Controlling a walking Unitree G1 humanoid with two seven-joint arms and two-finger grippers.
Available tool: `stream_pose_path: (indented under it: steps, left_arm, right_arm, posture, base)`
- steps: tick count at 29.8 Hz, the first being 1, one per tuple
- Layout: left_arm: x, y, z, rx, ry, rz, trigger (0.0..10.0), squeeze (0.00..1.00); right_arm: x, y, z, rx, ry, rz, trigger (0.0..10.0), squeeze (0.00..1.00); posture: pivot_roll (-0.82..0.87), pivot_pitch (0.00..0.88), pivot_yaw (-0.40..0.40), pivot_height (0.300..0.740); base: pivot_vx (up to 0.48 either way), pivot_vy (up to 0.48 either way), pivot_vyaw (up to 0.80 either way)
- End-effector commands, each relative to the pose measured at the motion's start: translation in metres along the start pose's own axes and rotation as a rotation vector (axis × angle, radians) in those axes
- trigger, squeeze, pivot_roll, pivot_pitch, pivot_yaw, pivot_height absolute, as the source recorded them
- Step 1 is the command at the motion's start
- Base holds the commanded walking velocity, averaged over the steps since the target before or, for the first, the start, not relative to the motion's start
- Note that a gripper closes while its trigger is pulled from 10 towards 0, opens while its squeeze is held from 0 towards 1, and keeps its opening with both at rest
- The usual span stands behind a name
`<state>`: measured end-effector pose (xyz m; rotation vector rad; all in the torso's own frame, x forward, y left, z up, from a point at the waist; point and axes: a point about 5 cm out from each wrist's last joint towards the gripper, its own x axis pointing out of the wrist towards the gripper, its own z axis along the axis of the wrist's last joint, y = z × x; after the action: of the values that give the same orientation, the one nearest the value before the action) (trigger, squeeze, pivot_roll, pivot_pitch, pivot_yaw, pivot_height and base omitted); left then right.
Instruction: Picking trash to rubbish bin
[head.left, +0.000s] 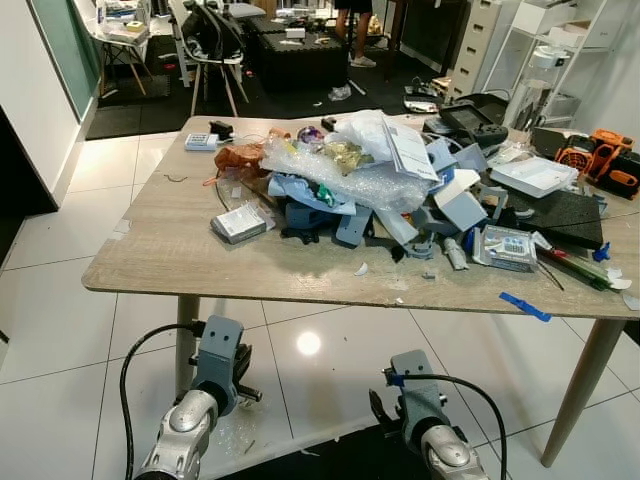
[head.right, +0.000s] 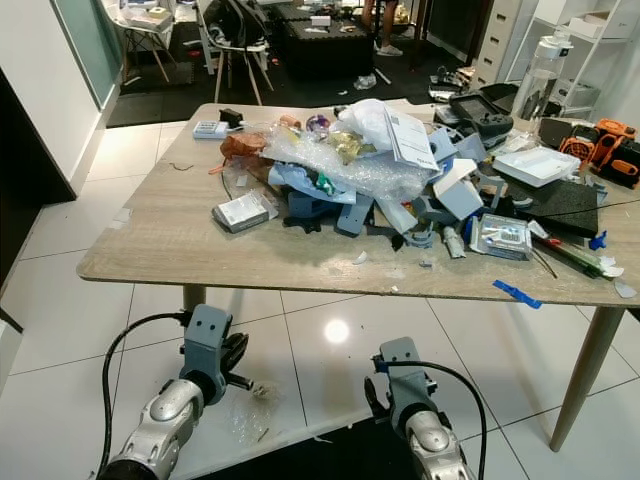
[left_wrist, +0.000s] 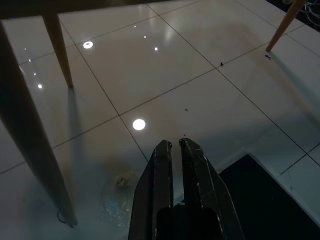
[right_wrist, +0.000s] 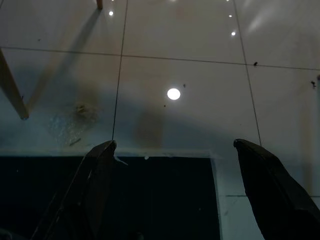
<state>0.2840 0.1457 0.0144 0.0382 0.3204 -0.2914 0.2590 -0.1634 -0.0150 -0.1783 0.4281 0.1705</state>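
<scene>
A wooden table (head.left: 150, 250) stands before me, heaped with trash: bubble wrap (head.left: 330, 165), blue-grey plastic parts (head.left: 310, 215), a small grey box (head.left: 238, 223), papers (head.left: 405, 150) and a packet (head.left: 507, 247). Both arms hang low in front of the table's near edge. My left gripper (left_wrist: 175, 145) is shut with nothing in it and points at the tiled floor. My right gripper (right_wrist: 172, 145) is open wide, nothing between its fingers, above the floor and a dark mat (right_wrist: 150, 195).
White glossy tiles (head.left: 60, 310) surround the table. Wooden table legs (head.left: 585, 385) stand at the corners. Orange tools (head.left: 595, 155) and a white tray (head.left: 530, 175) lie at the table's right end. Chairs (head.left: 215, 50), shelves and a person's legs (head.left: 355, 30) stand behind.
</scene>
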Motion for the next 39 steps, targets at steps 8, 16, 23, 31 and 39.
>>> stream_pose_path:
  steps: [8,16,23,31,39]
  left_arm:
    - [-0.0007,-0.0019,-0.0012,0.013,0.005,-0.008,10.0,0.00]
    - [-0.0001,-0.0005,-0.0008,0.000,0.009,0.007,10.0,0.00]
    - [0.0003,0.0002,0.0000,0.012,0.016,-0.005,10.0,0.00]
    - [0.0005,-0.0006,0.0018,0.016,0.004,0.000,10.0,0.00]
    - [-0.0009,-0.0024,0.0063,-0.005,-0.041,-0.016,10.0,0.00]
  right_arm:
    - [-0.0012,-0.0002,-0.0016,0.008,0.004,-0.005,10.0,0.00]
    - [-0.0012,0.0000,-0.0018,0.009,0.005,-0.007,10.0,0.00]
    - [-0.0009,0.0002,-0.0020,0.010,0.006,-0.008,10.0,0.00]
    - [-0.0009,0.0012,-0.0017,0.012,0.005,-0.008,10.0,0.00]
    - [-0.0012,0.0020,0.0037,0.021,-0.042,0.005,10.0,0.00]
  posture:
    - [-0.04,0.070,0.026,0.740]
    - [-0.04,0.071,0.028,0.740]
    - [-0.04,0.072,0.029,0.740]
    - [-0.04,0.072,0.032,0.740]
    - [-0.04,0.070,0.033,0.740]
  base:
    - [0.000,-0.380,0.00]
    - [0.000,-0.180,0.00]
    - [0.000,0.094,0.00]
    - [0.000,0.180,0.00]
    - [0.000,0.000,0.00]
